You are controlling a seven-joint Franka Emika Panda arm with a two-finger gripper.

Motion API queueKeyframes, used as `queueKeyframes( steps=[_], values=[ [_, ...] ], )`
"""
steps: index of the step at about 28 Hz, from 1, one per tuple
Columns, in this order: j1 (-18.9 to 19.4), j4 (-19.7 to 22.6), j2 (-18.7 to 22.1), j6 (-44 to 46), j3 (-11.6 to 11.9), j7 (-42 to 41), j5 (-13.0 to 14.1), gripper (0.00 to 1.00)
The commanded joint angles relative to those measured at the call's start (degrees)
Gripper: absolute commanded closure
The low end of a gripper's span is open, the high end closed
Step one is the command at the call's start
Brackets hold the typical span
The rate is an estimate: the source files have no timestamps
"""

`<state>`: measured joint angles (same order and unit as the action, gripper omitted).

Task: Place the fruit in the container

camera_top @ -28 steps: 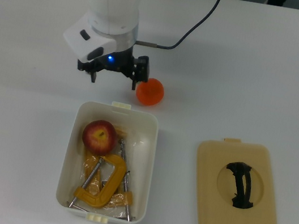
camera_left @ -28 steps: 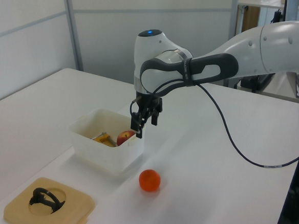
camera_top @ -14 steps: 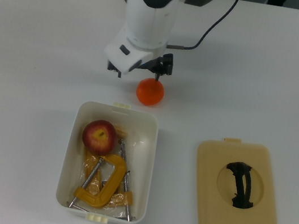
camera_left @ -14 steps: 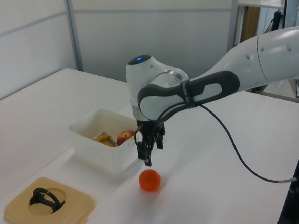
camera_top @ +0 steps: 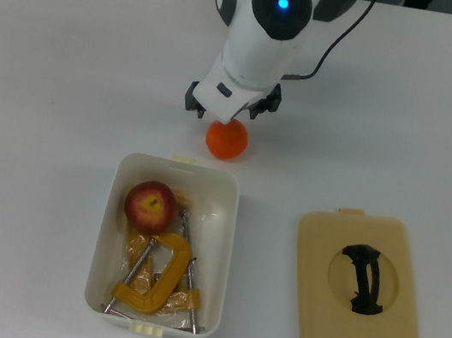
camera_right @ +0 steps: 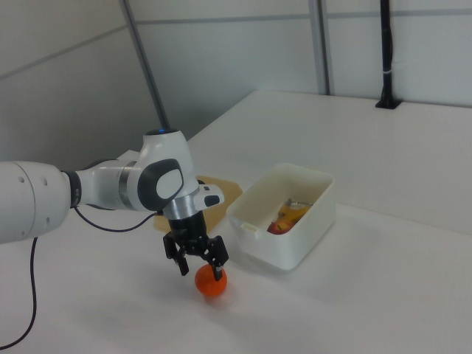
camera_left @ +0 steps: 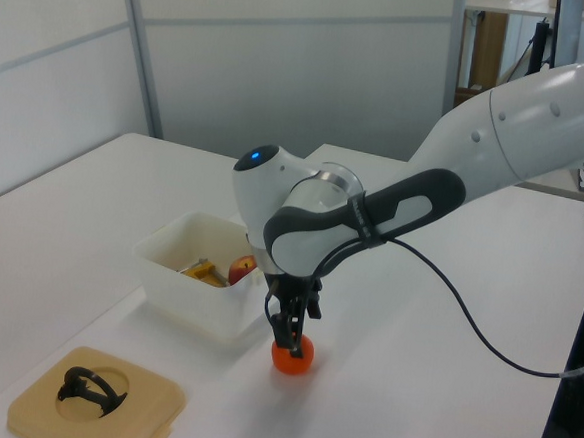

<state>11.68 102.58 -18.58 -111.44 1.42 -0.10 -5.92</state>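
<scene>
Black end effector (camera_right: 199,267), fingers spread wide and empty, hovers just above the smooth round orange (camera_right: 212,283) on the matte white table (camera_right: 413,295).

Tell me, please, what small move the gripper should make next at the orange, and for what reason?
Probably lower a little further and then close. In the right view the gripper is open, just above the orange, which sits on the table outside the white container. The apple is already inside, so the orange is the fruit left to grasp.

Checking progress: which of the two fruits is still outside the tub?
The orange, on the table beside the container under the gripper; the apple already lies inside.
</scene>
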Motion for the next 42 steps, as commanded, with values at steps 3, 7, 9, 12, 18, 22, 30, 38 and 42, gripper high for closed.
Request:
queueKeyframes(
  steps=[3, 7, 9, 12, 18, 22, 30, 38, 42],
  values=[
    [1.6, 0.3, -2.2, -2.6, 0.5, 0.1, -2.1, 0.0],
    [1.8, 0.3, -3.1, -4.4, 0.5, 1.1, -3.2, 0.0],
    [1.8, 0.3, -3.7, -4.9, 0.5, 2.2, -4.6, 0.0],
    [1.8, 0.3, -4.4, -5.8, 0.5, 2.5, -5.3, 0.0],
    [1.8, 0.2, -4.2, -6.2, 0.5, 2.1, -5.6, 0.57],
    [1.7, -0.9, -3.8, -5.6, 0.5, 2.6, -5.0, 0.78],
    [1.2, -6.0, -1.2, -3.0, 0.9, 2.6, -2.3, 0.77],
    [-2.9, -15.0, -1.5, -1.9, 1.5, 2.6, 5.1, 0.77],
    [-4.7, -16.8, -1.8, -3.8, 1.7, 2.8, 6.4, 0.76]
  ],
)
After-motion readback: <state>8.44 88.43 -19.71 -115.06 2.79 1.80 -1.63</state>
